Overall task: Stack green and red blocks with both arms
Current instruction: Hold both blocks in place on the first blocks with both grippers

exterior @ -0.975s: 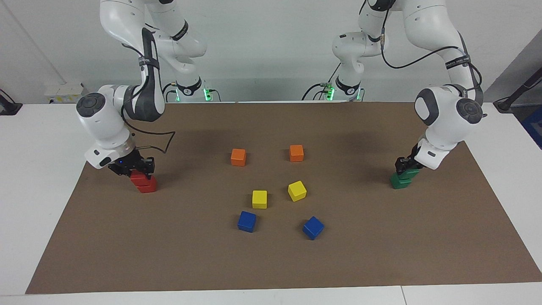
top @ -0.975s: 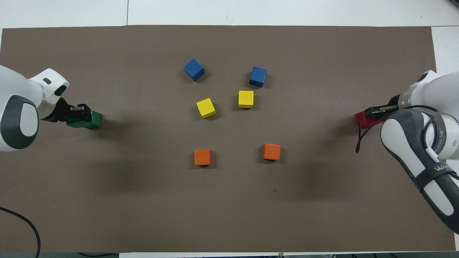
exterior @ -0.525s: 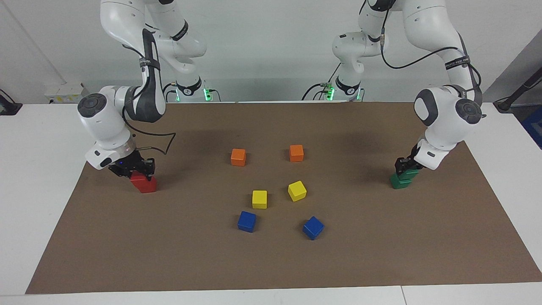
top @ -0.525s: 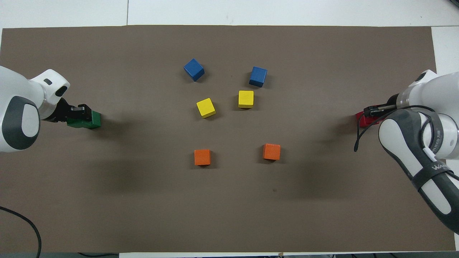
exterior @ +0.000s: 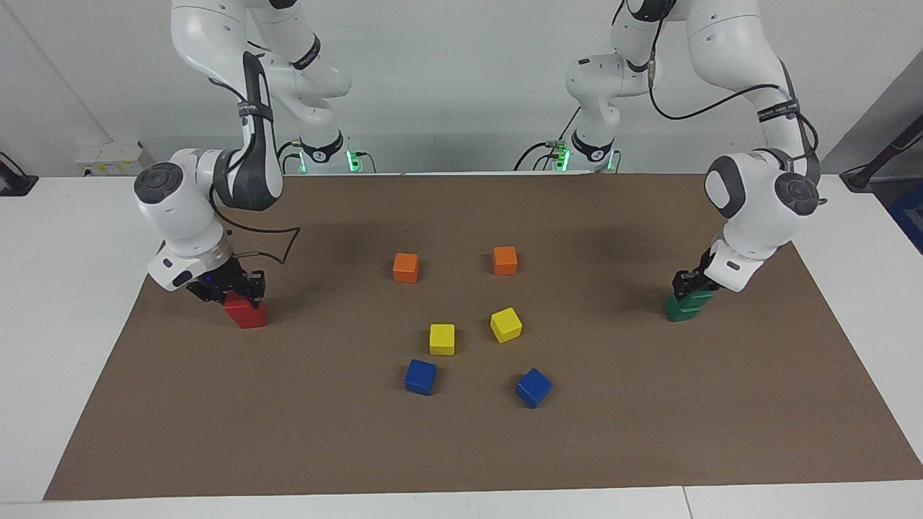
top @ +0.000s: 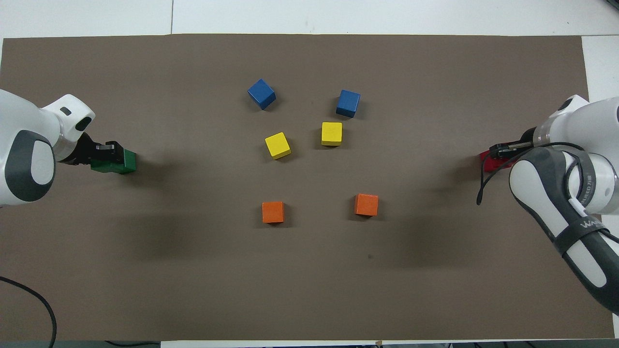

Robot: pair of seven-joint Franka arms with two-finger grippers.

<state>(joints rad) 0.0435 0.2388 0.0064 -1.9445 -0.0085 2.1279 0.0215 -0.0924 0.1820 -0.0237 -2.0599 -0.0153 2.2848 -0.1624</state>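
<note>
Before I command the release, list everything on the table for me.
Table: one, white, under everything.
Mat: one, brown, covering most of the table.
Orange blocks: two, mid-table, nearest to the robots.
Yellow blocks: two, mid-table, farther from the robots than the orange.
Blue blocks: two, mid-table, farthest from the robots.
Green blocks: two, dark green, stacked askew at the left arm's end.
Red blocks: two, stacked at the right arm's end.
Left gripper: one, black, shut on the top green block.
Right gripper: one, black, shut on the top red block.
</note>
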